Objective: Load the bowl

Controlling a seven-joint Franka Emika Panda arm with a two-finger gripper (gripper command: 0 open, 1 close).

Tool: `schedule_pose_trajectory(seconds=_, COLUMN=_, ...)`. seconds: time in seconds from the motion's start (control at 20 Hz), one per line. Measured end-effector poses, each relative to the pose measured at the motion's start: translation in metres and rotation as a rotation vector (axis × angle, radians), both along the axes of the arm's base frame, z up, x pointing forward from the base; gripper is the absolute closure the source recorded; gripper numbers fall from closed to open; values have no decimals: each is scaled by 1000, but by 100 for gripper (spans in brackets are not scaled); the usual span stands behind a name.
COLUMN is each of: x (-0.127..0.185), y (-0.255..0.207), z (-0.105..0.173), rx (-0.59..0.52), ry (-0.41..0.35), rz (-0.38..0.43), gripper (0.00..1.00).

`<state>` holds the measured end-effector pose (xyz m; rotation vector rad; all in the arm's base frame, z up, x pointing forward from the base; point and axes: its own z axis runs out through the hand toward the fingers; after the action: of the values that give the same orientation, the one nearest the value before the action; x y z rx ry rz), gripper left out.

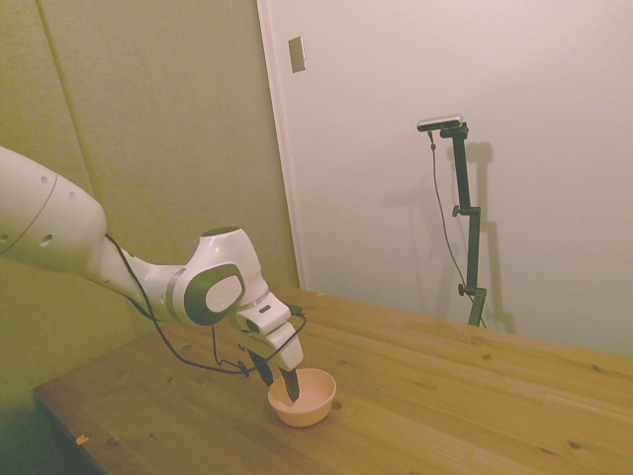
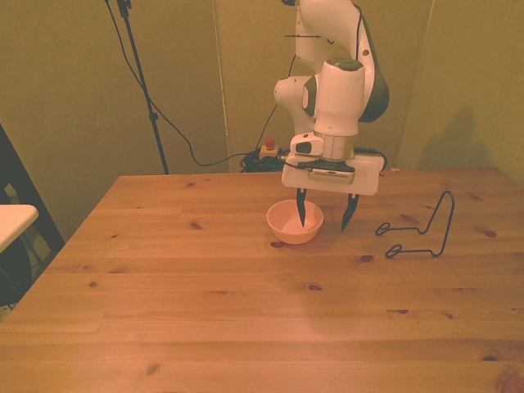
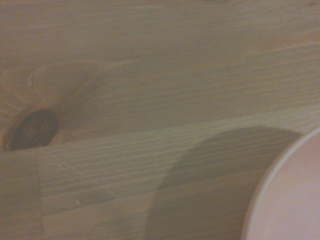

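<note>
A: Item one, bowl [image 2: 295, 222]: on the bench [image 2: 246, 311], upright, not yet lifted.

B: End effector [image 2: 326, 213]: we log fingers apart, one inside the bowl, one outside its rim. Wire rack [image 2: 419, 229] nearby, unloaded. Grasp and loading remain.

Olive walls [image 2: 74, 82] — white door [image 1: 445, 148]; dim

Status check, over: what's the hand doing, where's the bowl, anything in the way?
Hand open, straddling the bowl's rim, one finger inside. Bowl upright on table, not lifted. Wire rack off to front view's right, path clear.
</note>
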<state>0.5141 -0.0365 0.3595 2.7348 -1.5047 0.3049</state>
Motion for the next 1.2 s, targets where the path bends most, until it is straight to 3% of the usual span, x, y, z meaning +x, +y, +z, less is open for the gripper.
schedule_pose_trajectory(seconds=1.2, x=8, y=-17, z=-1, rx=57, ry=1, rz=4, gripper=100)
